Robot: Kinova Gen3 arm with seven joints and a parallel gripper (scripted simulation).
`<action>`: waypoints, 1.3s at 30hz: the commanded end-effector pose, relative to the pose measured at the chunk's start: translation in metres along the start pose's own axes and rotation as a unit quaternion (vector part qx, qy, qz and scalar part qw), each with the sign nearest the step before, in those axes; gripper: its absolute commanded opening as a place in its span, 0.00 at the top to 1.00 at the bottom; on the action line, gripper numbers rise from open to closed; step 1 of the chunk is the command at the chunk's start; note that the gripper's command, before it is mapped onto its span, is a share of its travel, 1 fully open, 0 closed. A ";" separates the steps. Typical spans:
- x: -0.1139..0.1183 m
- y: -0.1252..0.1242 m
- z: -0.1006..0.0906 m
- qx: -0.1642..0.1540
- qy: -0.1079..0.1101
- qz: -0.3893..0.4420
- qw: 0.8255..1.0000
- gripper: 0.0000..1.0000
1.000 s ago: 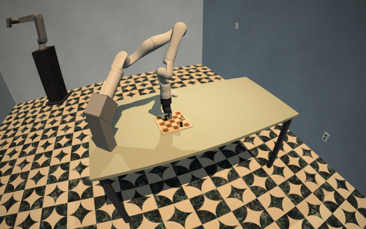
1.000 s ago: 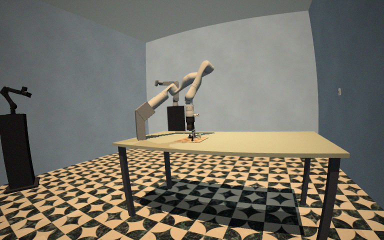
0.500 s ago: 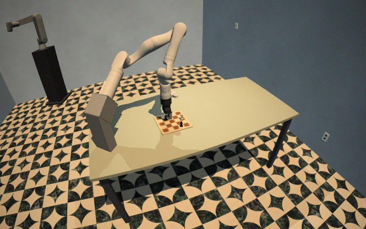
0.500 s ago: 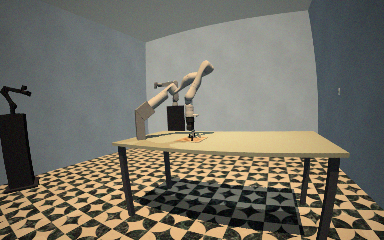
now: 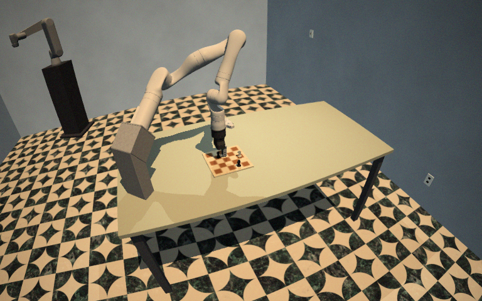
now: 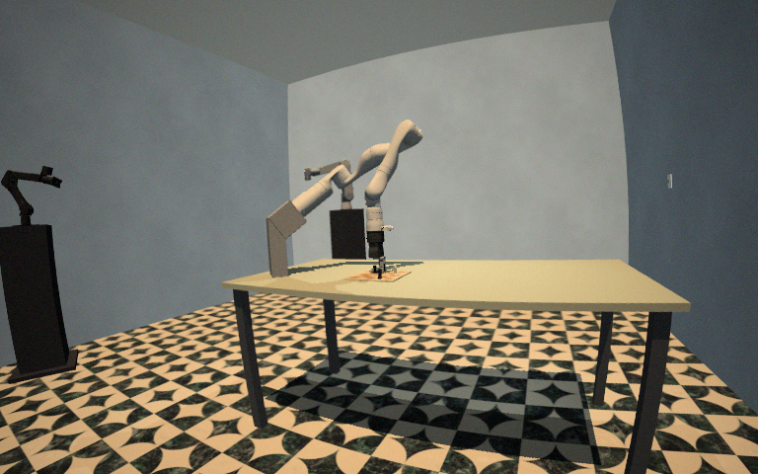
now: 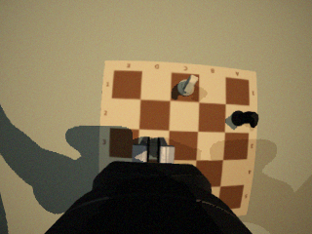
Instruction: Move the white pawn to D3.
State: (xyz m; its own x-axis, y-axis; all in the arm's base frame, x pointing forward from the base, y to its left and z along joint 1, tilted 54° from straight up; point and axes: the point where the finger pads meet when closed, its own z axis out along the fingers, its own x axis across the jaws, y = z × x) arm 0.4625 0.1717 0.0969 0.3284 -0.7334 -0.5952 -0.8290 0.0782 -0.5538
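A small chessboard (image 5: 220,172) (image 6: 400,275) (image 7: 155,116) lies on the table. My gripper (image 5: 221,153) (image 6: 381,261) (image 7: 153,145) points straight down, low over square D3, near the board's middle. It is shut on a small pale piece, the white pawn. My fingers hide most of the pawn, and my hand covers it in the wrist view. Another white piece (image 5: 239,153) (image 6: 394,267) (image 7: 187,85) stands upright near the far edge. A black piece (image 5: 238,163) (image 7: 244,119) stands on the right side. I can read the square labels.
The board lies on a long beige table (image 5: 302,142) (image 6: 502,281). The arm's base block (image 5: 133,156) stands on the table's left end. Camera stands on dark pedestals (image 5: 65,95) (image 6: 31,296) are on the floor, away from the table.
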 end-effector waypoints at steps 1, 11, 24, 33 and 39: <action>0.000 0.000 0.000 0.000 0.000 0.000 1.000 1.00; 0.000 0.000 0.000 0.000 0.000 0.000 1.000 1.00; 0.000 0.000 0.000 0.000 0.000 0.000 1.000 0.73; 0.000 0.000 0.000 0.000 0.000 0.000 1.000 0.32; 0.000 0.000 0.000 0.000 0.000 0.000 1.000 0.32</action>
State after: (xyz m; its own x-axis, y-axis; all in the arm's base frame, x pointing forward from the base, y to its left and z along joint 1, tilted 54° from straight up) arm 0.4625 0.1717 0.0969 0.3284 -0.7334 -0.5953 -0.8290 0.0782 -0.5538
